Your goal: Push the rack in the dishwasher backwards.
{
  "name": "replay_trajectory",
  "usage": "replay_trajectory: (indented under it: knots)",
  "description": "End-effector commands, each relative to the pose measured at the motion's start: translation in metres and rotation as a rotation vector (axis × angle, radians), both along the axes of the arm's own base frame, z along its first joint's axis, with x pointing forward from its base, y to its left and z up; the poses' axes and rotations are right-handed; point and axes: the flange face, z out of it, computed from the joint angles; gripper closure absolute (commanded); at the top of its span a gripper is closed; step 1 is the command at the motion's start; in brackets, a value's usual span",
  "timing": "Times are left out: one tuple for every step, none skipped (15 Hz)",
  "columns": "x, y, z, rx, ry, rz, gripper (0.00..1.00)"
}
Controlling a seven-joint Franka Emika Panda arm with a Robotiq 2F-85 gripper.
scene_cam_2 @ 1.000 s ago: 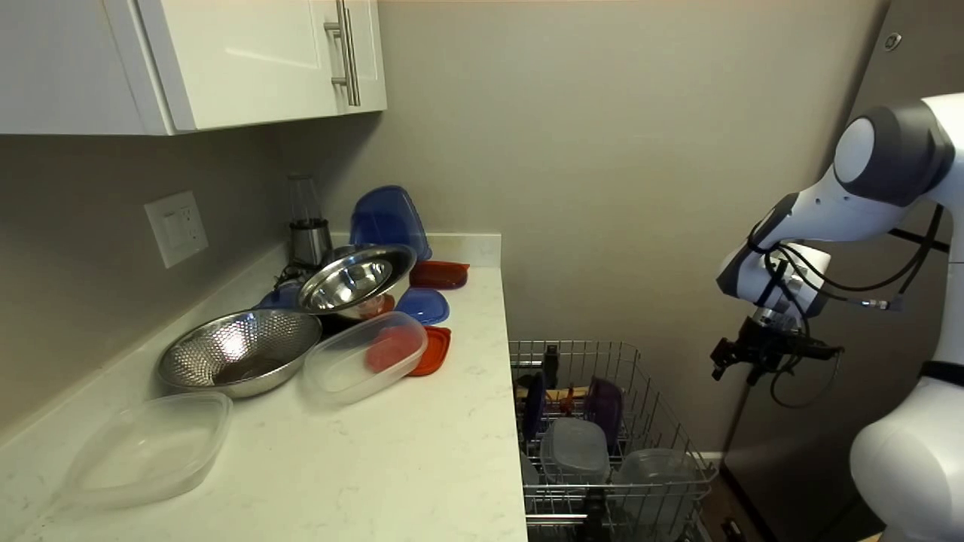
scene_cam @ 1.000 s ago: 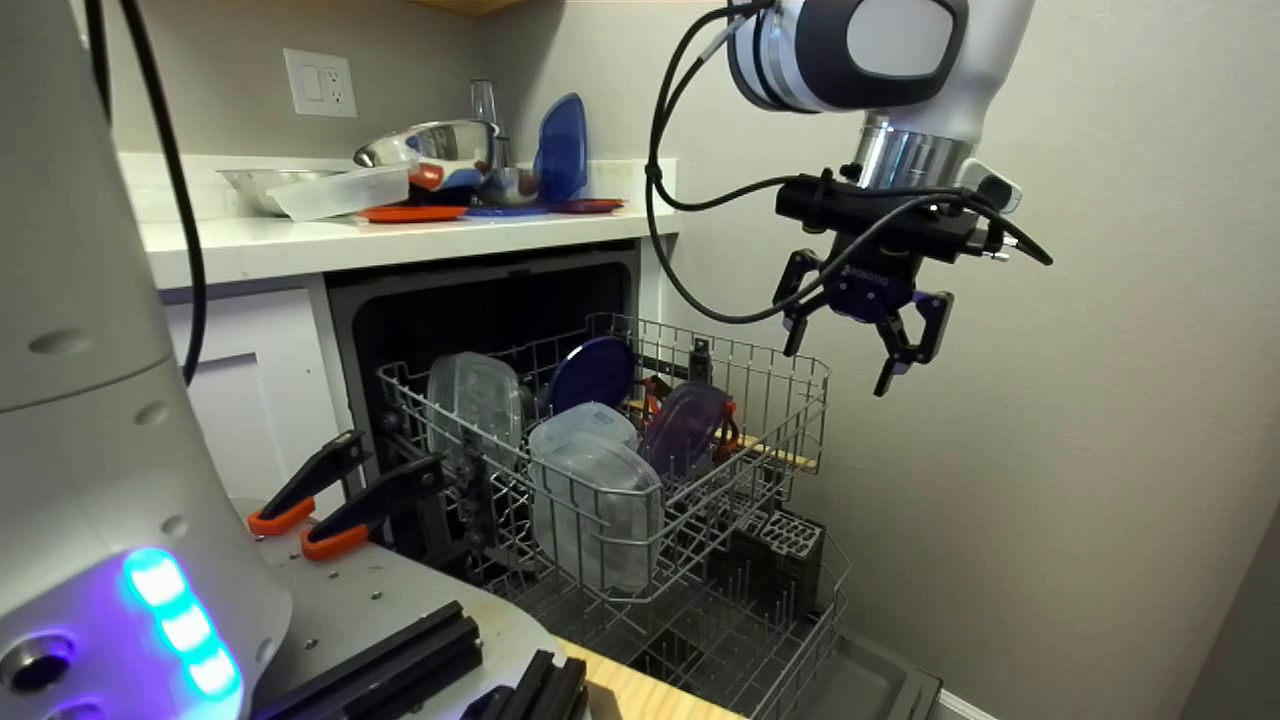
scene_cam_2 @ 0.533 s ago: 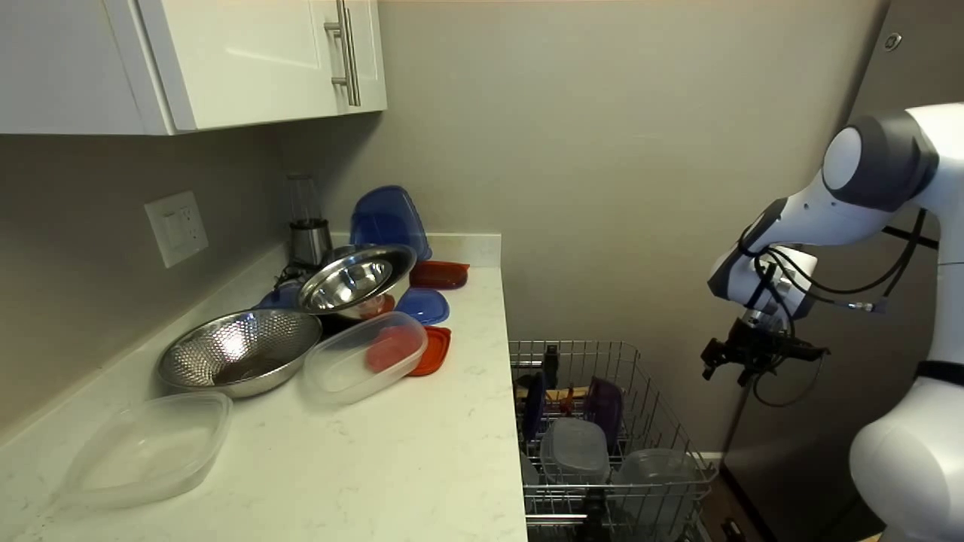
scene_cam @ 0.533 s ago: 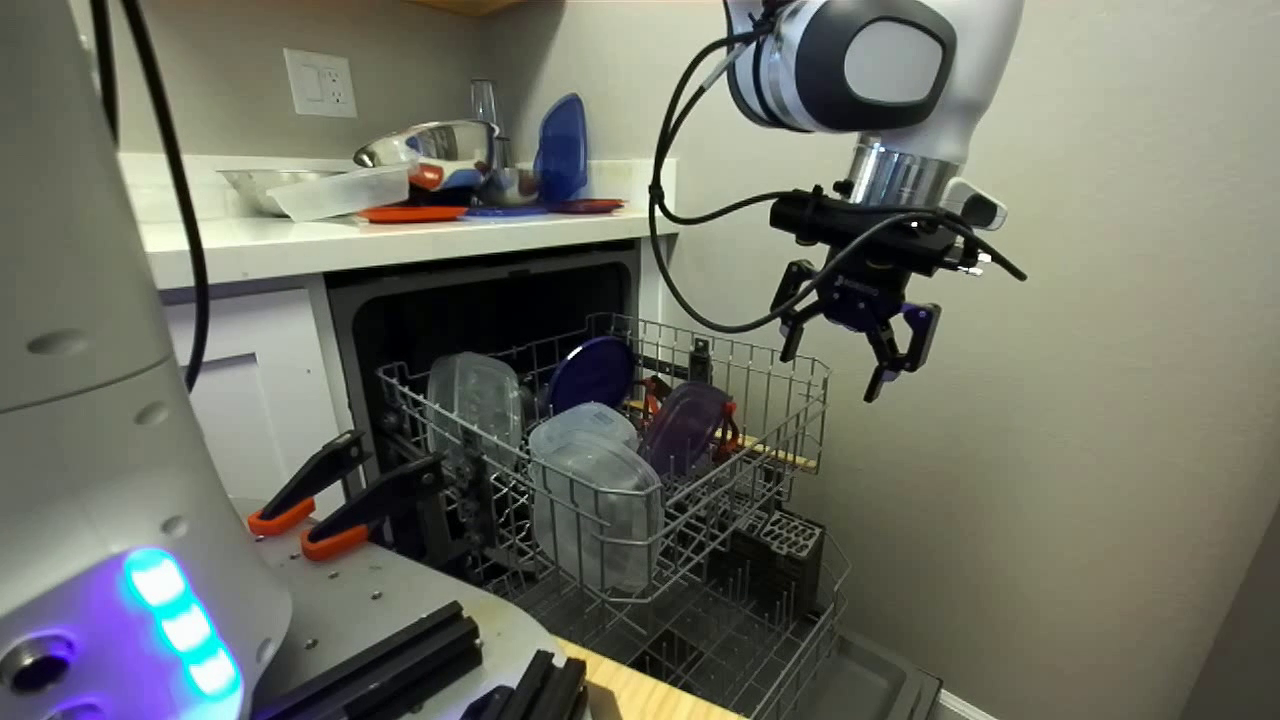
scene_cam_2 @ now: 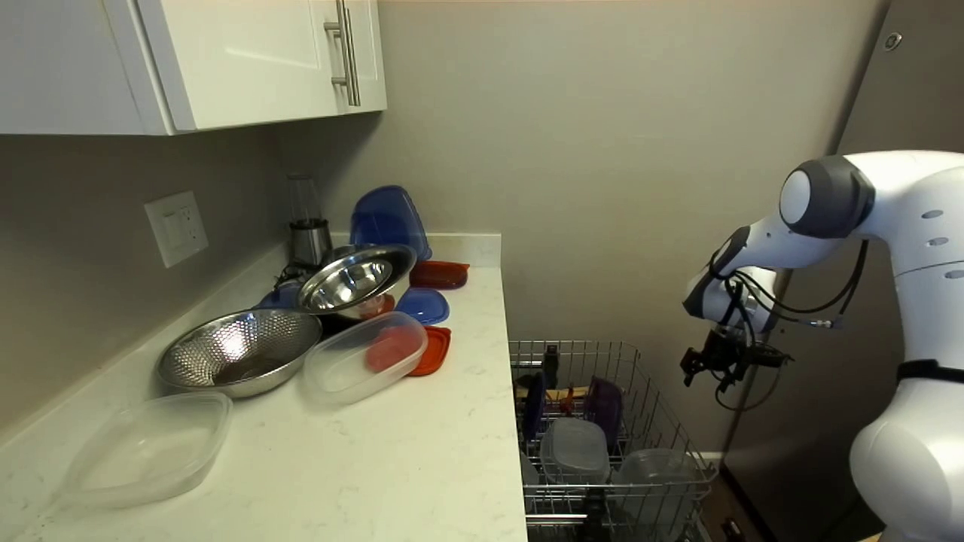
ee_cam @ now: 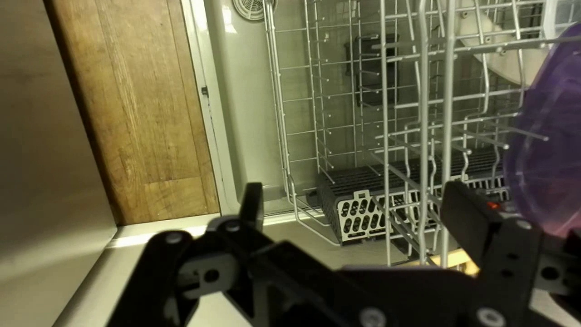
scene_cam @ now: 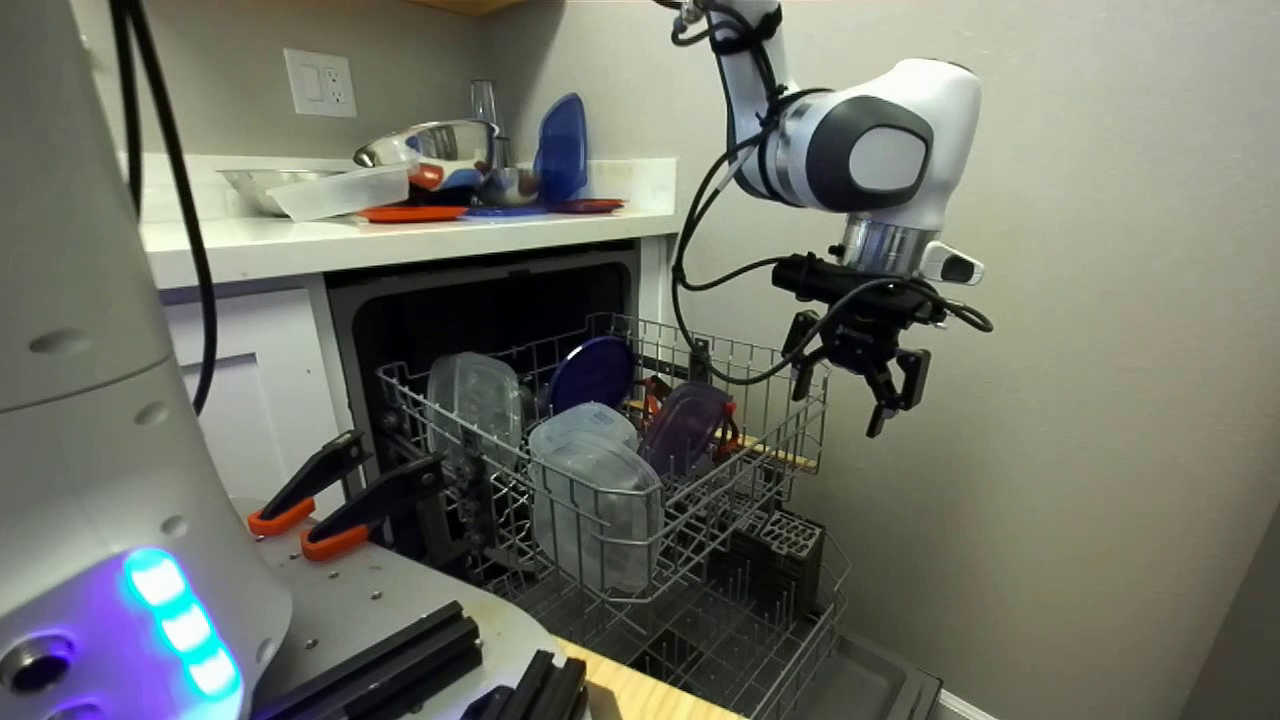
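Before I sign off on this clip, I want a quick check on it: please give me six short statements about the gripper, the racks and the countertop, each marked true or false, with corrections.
1. The gripper is open. True.
2. Clear plastic containers are in the upper rack. True.
3. The upper rack is pushed all the way in. False: it juts out of the dishwasher.
4. A metal colander rests on the countertop. True.
5. The gripper is holding one of the containers. False: it holds nothing.
6. Only one rack is in view. False: a lower rack, with a dark cutlery basket in it, shows below the upper one.
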Motion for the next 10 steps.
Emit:
replay_trajectory:
  knots:
    - [0.019, -0.004, -0.022, -0.048, 0.024, -0.015, 0.00]
    - [0.025, -0.002, -0.029, -0.044, 0.030, -0.012, 0.00]
    - [0.030, 0.001, -0.034, -0.040, 0.033, -0.008, 0.00]
    - [0.035, 0.004, -0.040, -0.035, 0.029, -0.006, 0.00]
    - [0.040, 0.007, -0.045, -0.031, 0.027, -0.003, 0.00]
    - [0.046, 0.011, -0.052, -0.026, 0.017, 0.005, 0.00]
    - [0.050, 0.014, -0.056, -0.023, 0.016, 0.011, 0.00]
    - [0.054, 0.018, -0.062, -0.029, 0.010, 0.018, 0.00]
    - [0.058, 0.021, -0.065, -0.031, 0.008, 0.023, 0.00]
    - [0.061, 0.021, -0.070, -0.042, 0.006, 0.027, 0.00]
